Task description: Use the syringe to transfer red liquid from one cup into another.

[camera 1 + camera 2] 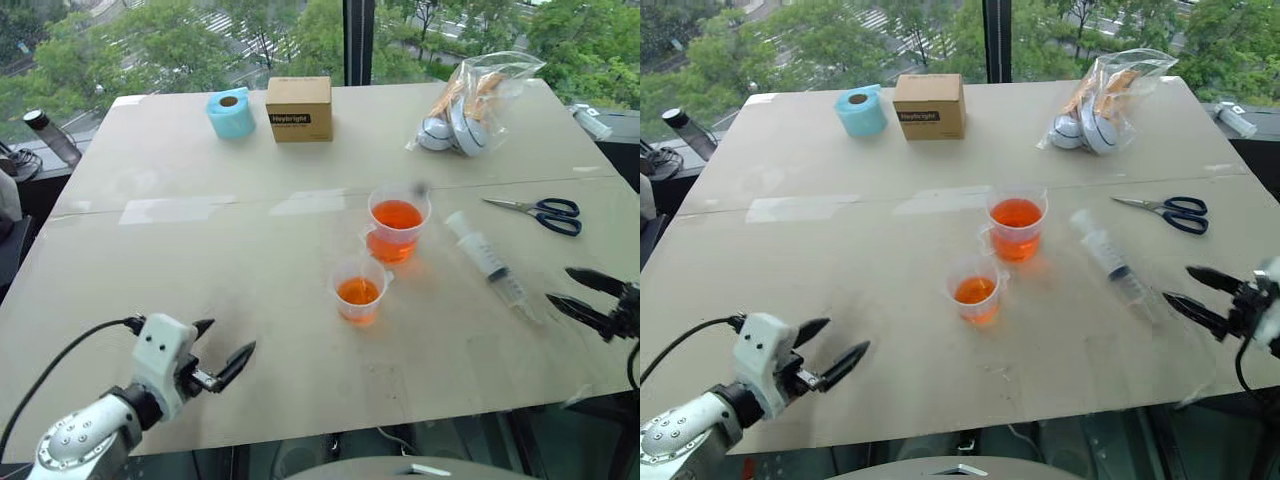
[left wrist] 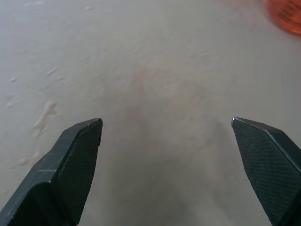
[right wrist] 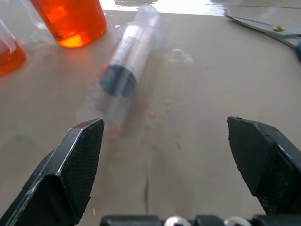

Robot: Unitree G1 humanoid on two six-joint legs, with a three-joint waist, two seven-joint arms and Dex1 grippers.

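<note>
Looking like the transfer's basically done: syringe (image 1: 487,262) lies loose on the worktop (image 1: 200,250) at right, beside both cups (image 1: 398,224) (image 1: 359,290) mid-frame holding red liquid. Both grippers (image 1: 222,353) (image 1: 589,297) hang empty, fingers spread. Next move's probably just backing off.

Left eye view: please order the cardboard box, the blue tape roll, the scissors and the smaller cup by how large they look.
1. cardboard box
2. scissors, longest, but thin
3. smaller cup, nearer the camera
4. blue tape roll
</note>
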